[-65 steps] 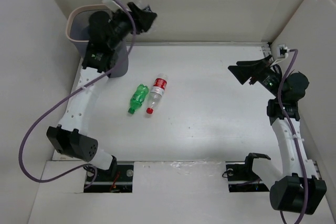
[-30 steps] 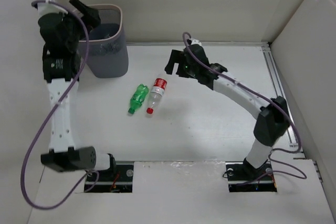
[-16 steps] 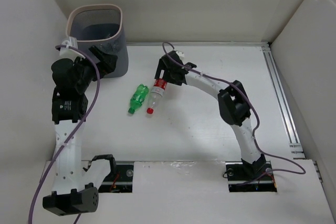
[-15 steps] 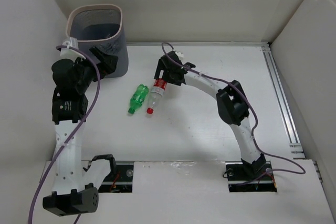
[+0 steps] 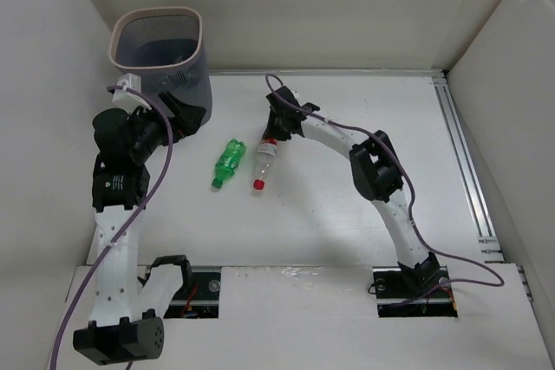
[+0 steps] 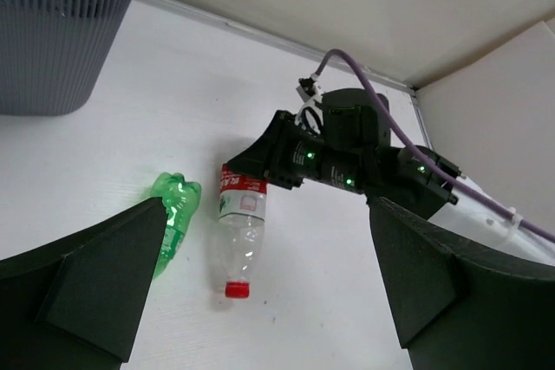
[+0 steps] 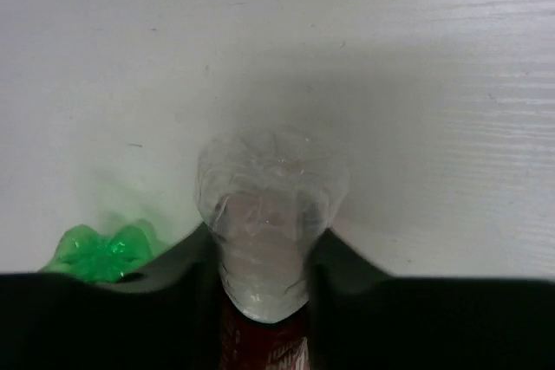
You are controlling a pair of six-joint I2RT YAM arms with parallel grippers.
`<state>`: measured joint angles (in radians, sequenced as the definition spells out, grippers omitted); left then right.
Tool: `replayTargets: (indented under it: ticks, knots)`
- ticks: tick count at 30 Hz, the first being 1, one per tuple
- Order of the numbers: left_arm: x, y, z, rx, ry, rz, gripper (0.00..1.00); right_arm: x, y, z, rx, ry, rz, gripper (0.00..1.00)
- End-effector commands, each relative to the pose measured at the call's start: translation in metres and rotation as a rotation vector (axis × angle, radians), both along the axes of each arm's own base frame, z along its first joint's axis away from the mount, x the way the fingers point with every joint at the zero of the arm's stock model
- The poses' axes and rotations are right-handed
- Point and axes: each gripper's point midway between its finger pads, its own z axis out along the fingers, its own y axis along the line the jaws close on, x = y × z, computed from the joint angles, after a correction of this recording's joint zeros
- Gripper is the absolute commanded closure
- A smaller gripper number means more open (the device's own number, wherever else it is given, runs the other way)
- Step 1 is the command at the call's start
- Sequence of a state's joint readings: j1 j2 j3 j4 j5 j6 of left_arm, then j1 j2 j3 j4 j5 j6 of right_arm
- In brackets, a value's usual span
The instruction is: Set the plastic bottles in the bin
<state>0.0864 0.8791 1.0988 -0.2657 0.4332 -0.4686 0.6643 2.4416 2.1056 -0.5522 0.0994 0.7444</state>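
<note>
On the desk (image 5: 347,205): green bottle (image 5: 229,162) and clear bottle (image 5: 264,160) lay side by side, unbinned.
Right gripper (image 5: 270,136): pinched the clear bottle's base.
Left gripper (image 5: 189,108): spread, empty, near the bin (image 5: 156,11).

The left arm (image 5: 111,247) and right arm (image 5: 401,221) share one build: slim white links broken by chunky black joint housings. A loose purple cable (image 6: 351,60) trails along each. The left gripper (image 5: 189,110) has broad, matte black, wedge-shaped fingers (image 6: 91,288). Small green lights (image 6: 348,181) glow on the right arm's black wrist, and a white connector (image 6: 304,85) with thin wires sits on top of it
</note>
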Motion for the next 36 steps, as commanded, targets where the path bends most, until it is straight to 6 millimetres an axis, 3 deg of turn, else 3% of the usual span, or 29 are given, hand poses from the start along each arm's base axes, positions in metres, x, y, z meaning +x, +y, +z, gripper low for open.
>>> replayTargets:
  ticks: [1, 2, 3, 4, 5, 6, 8, 9, 10, 11, 12, 13, 14, 15, 16, 18, 19, 20, 23, 27, 29, 33, 35, 36]
  knots:
    - [-0.003, -0.013, 0.011, 0.003, -0.07, -0.091, 0.0, -0.017, -0.045, -0.014, -0.036, 0.074, -0.018, 0.88]
    - [-0.004, -0.016, 0.008, -0.008, -0.066, -0.108, 0.0, -0.009, -0.05, 0.023, 0.022, 0.003, -0.04, 0.92]
    - [-0.001, -0.019, 0.003, -0.013, -0.056, -0.129, 0.0, -0.01, -0.061, 0.032, 0.031, -0.01, -0.056, 0.98]
    - [-0.005, -0.028, 0.011, -0.03, -0.085, -0.185, 0.0, -0.01, -0.073, 0.041, 0.042, -0.026, -0.074, 0.98]
    - [-0.003, -0.032, 0.001, -0.045, -0.065, -0.211, 0.0, -0.014, -0.099, 0.036, 0.03, -0.01, -0.111, 0.99]
    - [-0.001, -0.036, -0.002, -0.061, -0.059, -0.238, 0.0, -0.01, -0.109, 0.079, 0.071, -0.105, -0.11, 0.99]
    - [0.001, -0.052, -0.002, -0.086, -0.062, -0.301, 0.0, -0.009, -0.136, 0.109, 0.102, -0.174, -0.124, 0.99]
    - [-0.004, -0.075, -0.002, -0.086, -0.055, -0.368, 0.0, -0.013, -0.142, 0.115, 0.127, -0.213, -0.105, 0.99]
    - [-0.004, -0.09, 0.0, -0.083, -0.061, -0.398, 0.0, -0.018, -0.151, 0.154, 0.155, -0.306, -0.066, 0.99]
    - [0.001, -0.101, -0.002, -0.067, -0.058, -0.386, 0.0, -0.023, -0.153, 0.171, 0.188, -0.346, -0.027, 0.99]
    - [-0.004, -0.136, -0.004, -0.063, -0.036, -0.467, 0.0, -0.026, -0.164, 0.178, 0.196, -0.371, -0.018, 0.99]
    - [-0.004, -0.151, -0.005, -0.059, -0.032, -0.486, 0.0, -0.032, -0.169, 0.212, 0.218, -0.468, 0.025, 0.99]
    - [-0.002, -0.165, -0.003, -0.056, -0.047, -0.494, 0.0, -0.042, -0.165, 0.226, 0.255, -0.494, 0.092, 0.99]
    - [0.001, -0.183, -0.015, -0.049, -0.016, -0.523, 0.0, -0.047, -0.171, 0.232, 0.263, -0.518, 0.113, 0.99]
    - [-0.013, -0.213, -0.01, -0.05, -0.027, -0.597, 0.0, -0.058, -0.174, 0.263, 0.29, -0.608, 0.145, 0.99]
    - [-0.014, -0.238, -0.011, -0.039, -0.03, -0.601, 0.0, -0.078, -0.174, 0.287, 0.339, -0.678, 0.238, 0.99]
    - [-0.02, -0.264, -0.012, -0.027, -0.029, -0.653, 0.0, -0.088, -0.175, 0.289, 0.36, -0.692, 0.269, 0.98]
    - [-0.022, -0.275, -0.013, -0.028, -0.03, -0.676, 0.0, -0.103, -0.173, 0.314, 0.391, -0.768, 0.313, 0.98]
    - [-0.023, -0.305, -0.01, -0.056, -0.044, -0.723, 0.0, -0.134, -0.172, 0.34, 0.454, -0.835, 0.423, 0.97]
    - [-0.03, -0.324, 0.001, -0.115, -0.086, -0.807, 0.0, -0.16, -0.171, 0.361, 0.495, -0.874, 0.477, 0.97]
    - [-0.042, -0.335, 0.013, -0.174, -0.122, -0.907, 0.0, -0.16, -0.175, 0.361, 0.491, -0.886, 0.469, 0.97]
    - [-0.065, -0.358, 0.005, -0.223, -0.116, -1.031, 0.0, -0.169, -0.172, 0.36, 0.557, -0.873, 0.497, 0.97]
    - [-0.075, -0.367, 0.009, -0.233, -0.138, -1.083, 0.0, -0.174, -0.167, 0.369, 0.619, -0.889, 0.523, 0.97]
    - [-0.072, -0.371, 0.003, -0.235, -0.117, -1.082, 0.0, -0.175, -0.166, 0.368, 0.643, -0.888, 0.527, 0.97]
